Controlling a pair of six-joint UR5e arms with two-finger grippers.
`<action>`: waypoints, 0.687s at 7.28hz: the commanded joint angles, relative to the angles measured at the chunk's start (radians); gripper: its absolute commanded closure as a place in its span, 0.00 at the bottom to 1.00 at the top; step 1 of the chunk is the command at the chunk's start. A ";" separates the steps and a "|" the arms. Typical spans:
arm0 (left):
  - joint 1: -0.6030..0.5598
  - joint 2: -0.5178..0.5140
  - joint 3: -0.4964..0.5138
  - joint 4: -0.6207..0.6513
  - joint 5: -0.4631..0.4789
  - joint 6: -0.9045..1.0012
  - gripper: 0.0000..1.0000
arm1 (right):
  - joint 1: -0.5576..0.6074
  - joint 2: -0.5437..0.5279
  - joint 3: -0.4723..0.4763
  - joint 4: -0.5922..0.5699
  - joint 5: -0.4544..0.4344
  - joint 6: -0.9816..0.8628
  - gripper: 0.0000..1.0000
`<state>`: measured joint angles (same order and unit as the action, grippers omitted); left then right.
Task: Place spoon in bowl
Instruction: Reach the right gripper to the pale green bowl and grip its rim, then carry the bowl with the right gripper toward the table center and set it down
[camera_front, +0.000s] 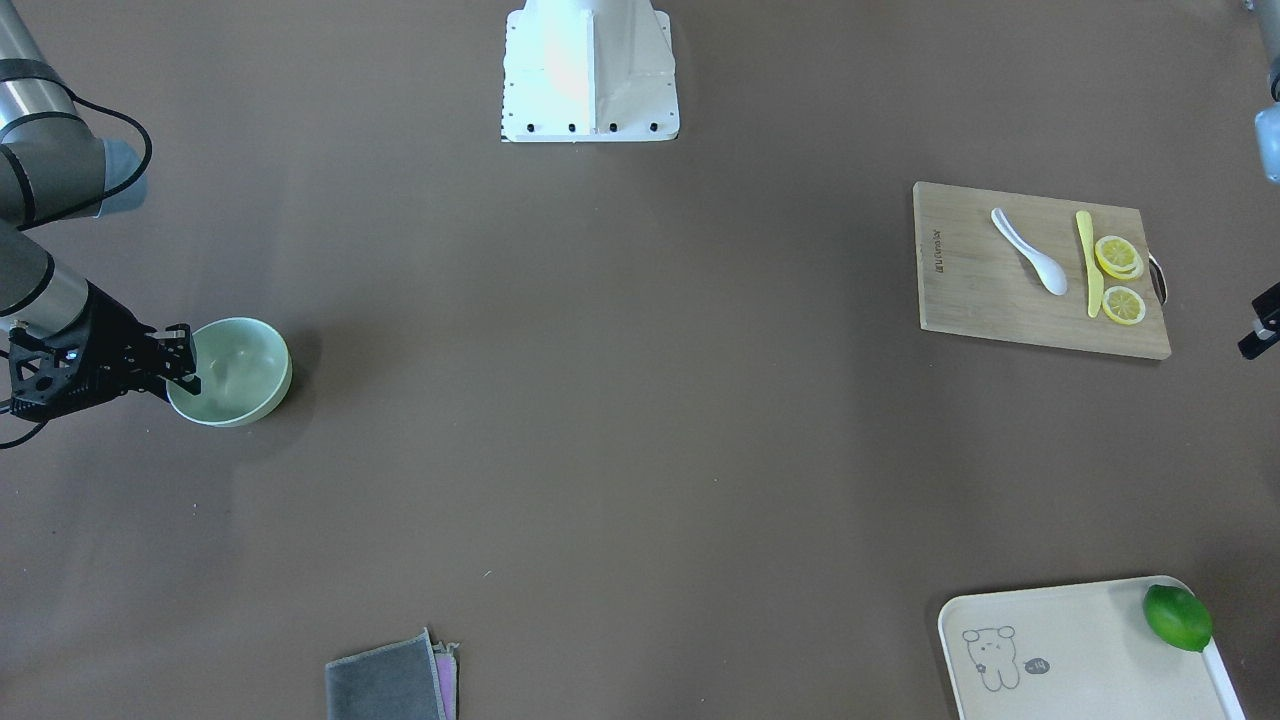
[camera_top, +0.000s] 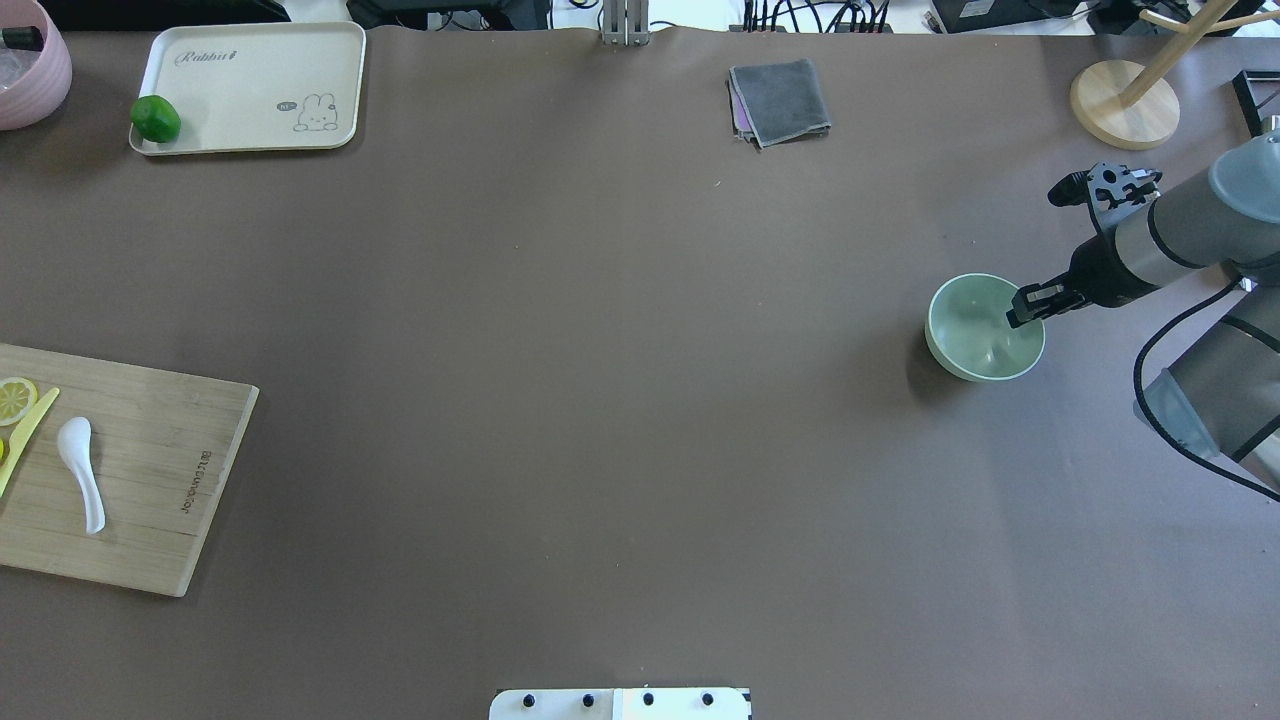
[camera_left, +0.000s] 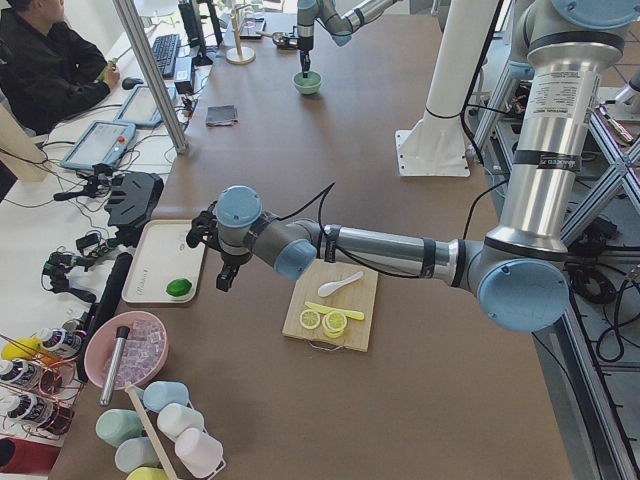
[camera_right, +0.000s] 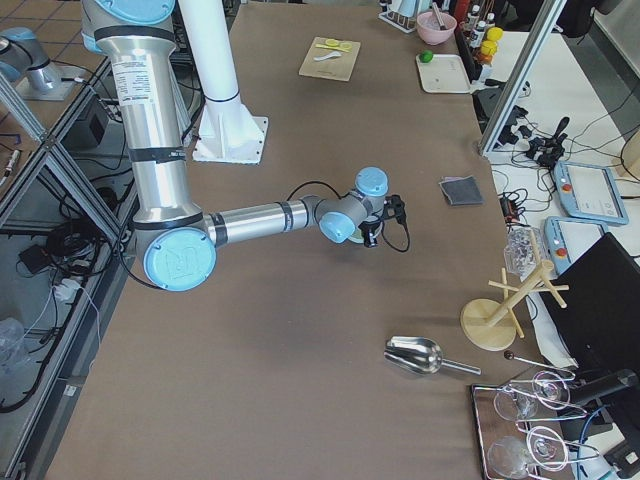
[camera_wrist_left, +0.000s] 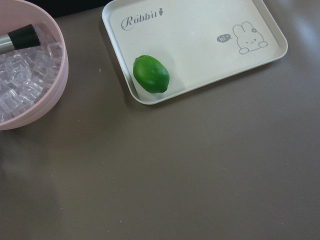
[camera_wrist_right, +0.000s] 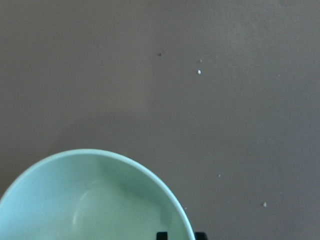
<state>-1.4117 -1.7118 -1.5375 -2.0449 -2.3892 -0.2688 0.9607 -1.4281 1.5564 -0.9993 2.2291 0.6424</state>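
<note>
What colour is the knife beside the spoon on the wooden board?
The knife is pale yellow; the exterior front-facing view shows it best.

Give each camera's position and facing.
Front-facing: opposite robot, steeply down; right pincer at bowl.
Overhead: behind robot, facing forward; right arm, bowl.
Exterior left: table's left end; left arm near.
Exterior right: right end; right arm near.
Left wrist: over lime, tray; no body.
Right wrist: into bowl; fingertips.
First two share spoon, board.

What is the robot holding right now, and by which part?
The right gripper straddles the rim of the bowl; whether it is clamped cannot be told. The spoon lies free on the board.
</note>
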 joint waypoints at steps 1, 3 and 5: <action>0.029 -0.028 0.013 0.009 0.002 -0.032 0.03 | 0.030 0.014 0.023 -0.002 0.070 0.035 1.00; 0.030 -0.028 0.002 0.008 0.001 -0.032 0.03 | 0.059 0.099 0.043 -0.013 0.157 0.174 1.00; 0.030 -0.035 0.010 0.003 0.001 -0.030 0.03 | 0.001 0.242 0.036 -0.057 0.132 0.326 1.00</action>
<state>-1.3827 -1.7418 -1.5312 -2.0375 -2.3882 -0.3002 0.9940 -1.2747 1.5935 -1.0231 2.3702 0.8746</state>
